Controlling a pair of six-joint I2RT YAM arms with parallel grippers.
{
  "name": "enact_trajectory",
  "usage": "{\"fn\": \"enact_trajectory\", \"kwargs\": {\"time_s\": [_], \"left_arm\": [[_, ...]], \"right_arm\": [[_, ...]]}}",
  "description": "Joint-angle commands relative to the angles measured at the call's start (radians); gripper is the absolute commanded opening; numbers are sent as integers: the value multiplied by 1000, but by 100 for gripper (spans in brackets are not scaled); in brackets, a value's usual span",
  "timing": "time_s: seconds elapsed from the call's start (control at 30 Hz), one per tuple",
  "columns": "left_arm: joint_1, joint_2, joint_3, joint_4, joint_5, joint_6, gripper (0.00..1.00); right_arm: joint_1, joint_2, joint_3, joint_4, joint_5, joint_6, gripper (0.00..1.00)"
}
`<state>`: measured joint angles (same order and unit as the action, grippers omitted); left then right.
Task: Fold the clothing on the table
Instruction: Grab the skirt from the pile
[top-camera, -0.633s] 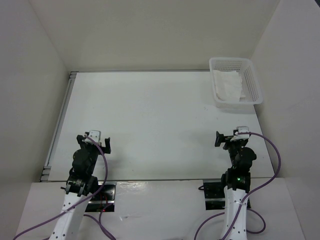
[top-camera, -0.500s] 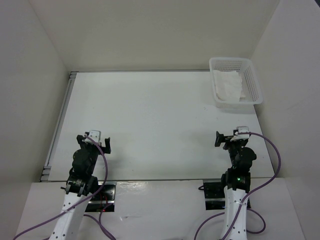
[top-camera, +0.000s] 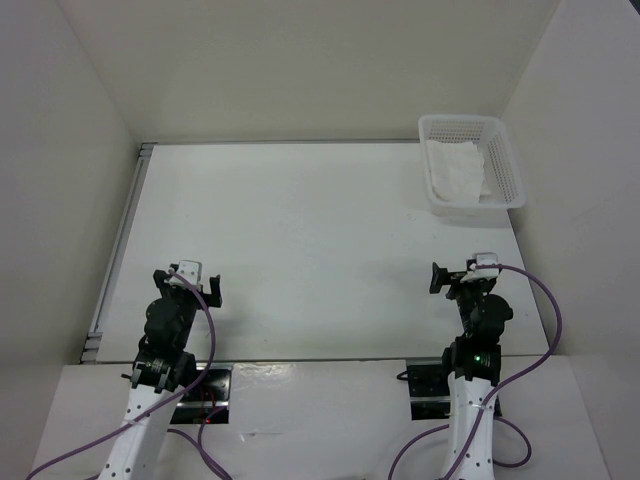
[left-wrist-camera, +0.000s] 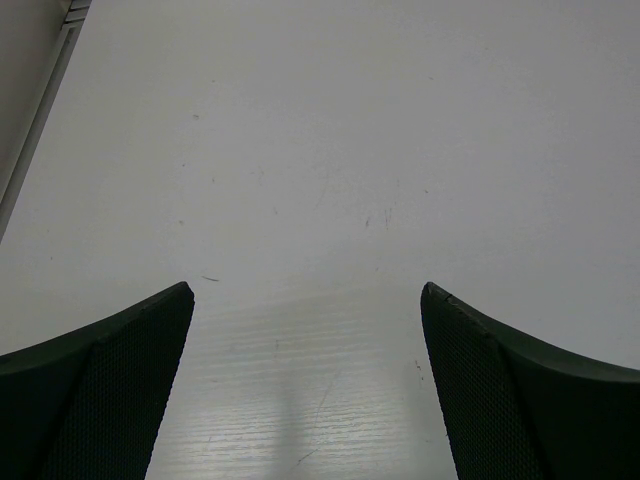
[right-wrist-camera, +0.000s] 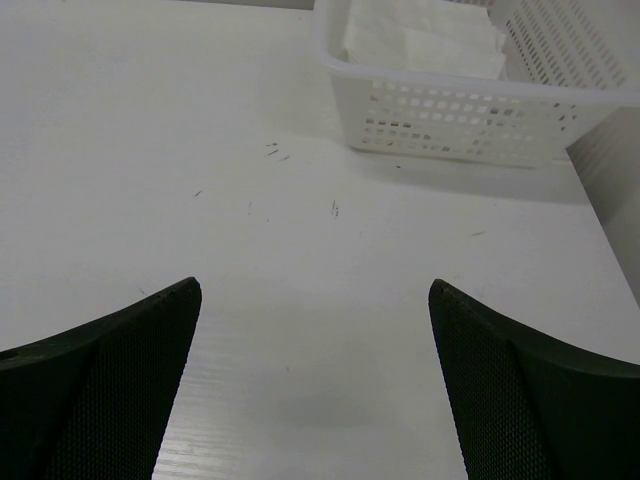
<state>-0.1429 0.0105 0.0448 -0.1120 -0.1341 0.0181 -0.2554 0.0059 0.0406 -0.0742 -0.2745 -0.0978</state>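
Above the table (top-camera: 300, 230), tucked low, left gripper (left-wrist-camera: 305, 290) and right gripper (right-wrist-camera: 315, 285) both spread wide, empty

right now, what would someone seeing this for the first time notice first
The white perforated basket at the far right corner of the table stands out first, with crumpled white clothing lying inside it. Next come the two arms at the near edge, with the left gripper and the right gripper both open and holding nothing.
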Motion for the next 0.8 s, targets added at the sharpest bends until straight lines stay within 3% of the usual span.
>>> {"fn": "enact_trajectory", "kwargs": {"time_s": [0.0,0.43,0.53,0.77], "left_arm": [[-4,-139,-43,25,-9,-24,100],[-4,-139,-34,25,-9,-15,100],[-4,-139,27,37,-28,-36,100],[-4,-87,269,84,-68,-37,100]], "right_arm": [[-2,-80,-38,13,-6,0,98],[-25,-80,-12,60,-51,33,98],[-25,-80,53,106,86,215,98],[-16,-80,289,5,198,222,98]]}}
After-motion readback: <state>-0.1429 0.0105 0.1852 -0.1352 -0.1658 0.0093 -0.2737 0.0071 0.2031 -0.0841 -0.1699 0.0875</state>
